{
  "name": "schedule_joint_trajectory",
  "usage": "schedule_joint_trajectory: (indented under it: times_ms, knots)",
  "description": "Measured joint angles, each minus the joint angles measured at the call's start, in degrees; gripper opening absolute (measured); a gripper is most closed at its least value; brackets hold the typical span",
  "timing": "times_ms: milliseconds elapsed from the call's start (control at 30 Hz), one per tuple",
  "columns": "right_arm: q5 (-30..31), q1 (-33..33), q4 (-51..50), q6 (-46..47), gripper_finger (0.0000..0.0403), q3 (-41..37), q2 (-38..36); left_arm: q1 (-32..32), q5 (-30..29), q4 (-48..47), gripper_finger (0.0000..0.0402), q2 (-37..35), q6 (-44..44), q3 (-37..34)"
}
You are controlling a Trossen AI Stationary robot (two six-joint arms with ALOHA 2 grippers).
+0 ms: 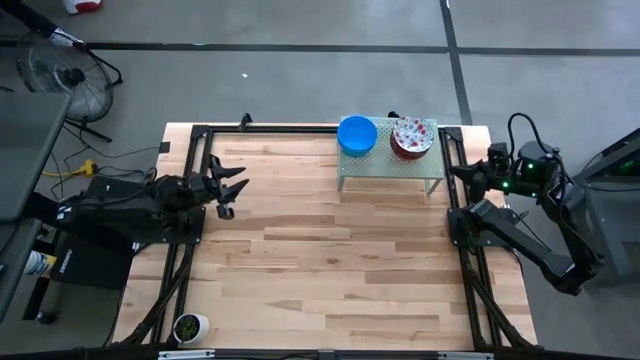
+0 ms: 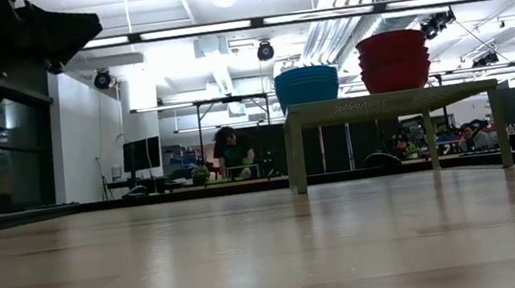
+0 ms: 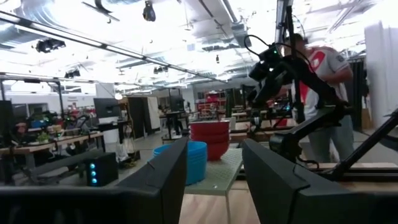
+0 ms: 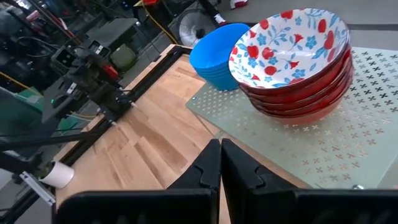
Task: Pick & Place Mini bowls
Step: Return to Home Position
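Shelf (image 1: 390, 170), two stacks: blue bowls (image 1: 357, 135), floral bowls (image 1: 411, 136); left gripper (image 1: 236, 189) spread, right gripper (image 4: 220, 152) pressed together.

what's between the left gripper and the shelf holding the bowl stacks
Only bare wooden table. In the high view, the stretch from the left gripper to the shelf holds no object.

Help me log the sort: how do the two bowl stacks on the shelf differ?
Colour: the blue stack is plain blue all over; the floral stack is white with red and blue flowers inside, red outside.
Place: seen from above, the blue stack sits left of the floral stack.
Height: in the low view the floral stack rises higher than the blue stack.
Both are nested, upright, on the green shelf.
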Motion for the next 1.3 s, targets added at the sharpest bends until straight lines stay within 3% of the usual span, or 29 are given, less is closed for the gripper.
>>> schedule_joint_trajectory:
  times_ms: [300, 500, 767, 933, 1100, 1300]
  knots:
    - [-2.3, 0.0, 0.0, 1.2, 0.0000, 0.0, -2.8, 0.0, -2.5, -15.2, 0.0149, -14.8, 1.2, -0.1]
    - [-2.9, -0.1, 0.0, 2.3, 0.0000, 0.0, -5.0, 0.0, -3.3, -17.7, 0.0149, -14.4, 0.0, -0.1]
    - [-8.4, -1.6, 1.0, 2.3, 0.0000, 0.0, -5.1, 0.0, -5.3, -23.9, 0.0149, -14.4, -2.8, -0.1]
    - [-11.8, -4.1, 7.0, 2.3, 0.0000, 0.0, -5.1, 0.0, -5.4, -27.3, 0.0149, -14.3, -3.4, 0.0]
    - [-11.7, -6.1, 11.8, 1.3, 0.0000, 0.0, -3.1, 0.0, -5.4, -30.6, 0.0149, -14.3, -3.2, 0.0]
    - [-2.7, -7.3, 13.0, -5.4, 0.0000, -0.6, -2.1, 0.0, -5.4, -32.7, 0.0149, -14.3, -3.2, 0.0]
